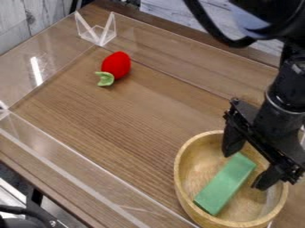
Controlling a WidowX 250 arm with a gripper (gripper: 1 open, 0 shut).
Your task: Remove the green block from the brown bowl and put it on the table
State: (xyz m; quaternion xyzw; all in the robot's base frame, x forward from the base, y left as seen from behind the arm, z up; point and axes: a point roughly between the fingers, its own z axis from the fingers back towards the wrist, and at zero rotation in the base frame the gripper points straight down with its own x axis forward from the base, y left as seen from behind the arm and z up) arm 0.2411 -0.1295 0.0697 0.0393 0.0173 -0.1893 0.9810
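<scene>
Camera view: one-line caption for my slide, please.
Open gripper poised over the green block lying in the brown bowl; red strawberry toy sits apart on the table.

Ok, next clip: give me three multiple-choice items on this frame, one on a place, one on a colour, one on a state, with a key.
1. Where does the green block lie?
A. on the table
B. inside the brown bowl
C. against the clear wall

2. What colour is the toy on the table?
A. blue
B. yellow
C. red with a green leaf

3. How does the gripper stand?
A. open over the bowl
B. shut on the toy
C. out of view

Key: B, the block rests within the bowl's rim; C, it looks like a strawberry; A, its fingers stand apart, one at each side of the block's upper end.
</scene>
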